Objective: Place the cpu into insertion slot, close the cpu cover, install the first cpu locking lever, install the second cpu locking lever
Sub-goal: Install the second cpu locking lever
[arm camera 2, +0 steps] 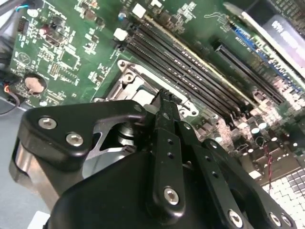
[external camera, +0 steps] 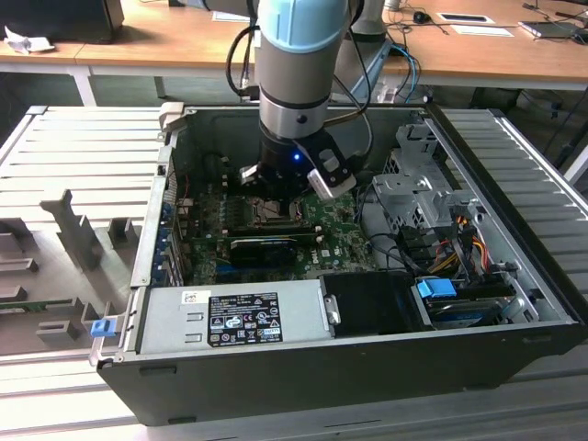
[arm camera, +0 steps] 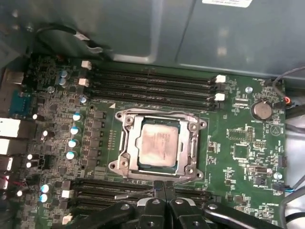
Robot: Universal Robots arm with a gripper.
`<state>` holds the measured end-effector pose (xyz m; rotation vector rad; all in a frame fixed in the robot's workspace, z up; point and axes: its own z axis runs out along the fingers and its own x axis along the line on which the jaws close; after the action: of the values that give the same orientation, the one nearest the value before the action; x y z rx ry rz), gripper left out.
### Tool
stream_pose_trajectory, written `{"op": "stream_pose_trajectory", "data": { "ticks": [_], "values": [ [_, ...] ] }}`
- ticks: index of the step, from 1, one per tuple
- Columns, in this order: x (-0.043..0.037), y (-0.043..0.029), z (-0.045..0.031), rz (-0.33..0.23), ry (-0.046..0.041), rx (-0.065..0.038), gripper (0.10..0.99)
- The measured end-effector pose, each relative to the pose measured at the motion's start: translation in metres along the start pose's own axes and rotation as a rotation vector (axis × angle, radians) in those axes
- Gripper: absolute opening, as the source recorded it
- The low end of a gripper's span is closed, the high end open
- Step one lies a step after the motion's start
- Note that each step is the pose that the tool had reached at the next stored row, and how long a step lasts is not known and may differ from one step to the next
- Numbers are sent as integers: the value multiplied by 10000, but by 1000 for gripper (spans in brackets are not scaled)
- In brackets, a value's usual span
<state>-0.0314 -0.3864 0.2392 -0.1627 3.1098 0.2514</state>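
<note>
At centre frame in the first wrist view, the silver-grey cpu (arm camera: 159,144) sits square inside the insertion slot (arm camera: 125,128), its cpu cover (arm camera: 192,148) down around it, the claw (arm camera: 160,187) pressed together at the socket's edge.

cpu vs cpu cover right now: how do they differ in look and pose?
The cpu is a solid square with a plain silver-grey top; the cpu cover is a thin metal frame with a large square cut-out. The cpu shows through that cut-out, and the cpu cover lies around it, flat. The cpu is smaller than the cpu cover. Both are square, metallic and level in the insertion slot.
</note>
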Motion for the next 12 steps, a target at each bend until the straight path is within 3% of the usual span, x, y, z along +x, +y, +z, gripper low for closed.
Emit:
{"op": "stream_pose_trajectory", "data": {
  "ticks": [2,3,6,10,12],
  "values": [
    [81,0,5,-1,-9,-80,106],
    [179,8,8,2,-15,-133,106],
    [308,15,49,3,-19,-166,106],
    [310,2,123,0,-20,-187,106],
    [315,-17,127,3,-32,-319,106]
  ]
}}
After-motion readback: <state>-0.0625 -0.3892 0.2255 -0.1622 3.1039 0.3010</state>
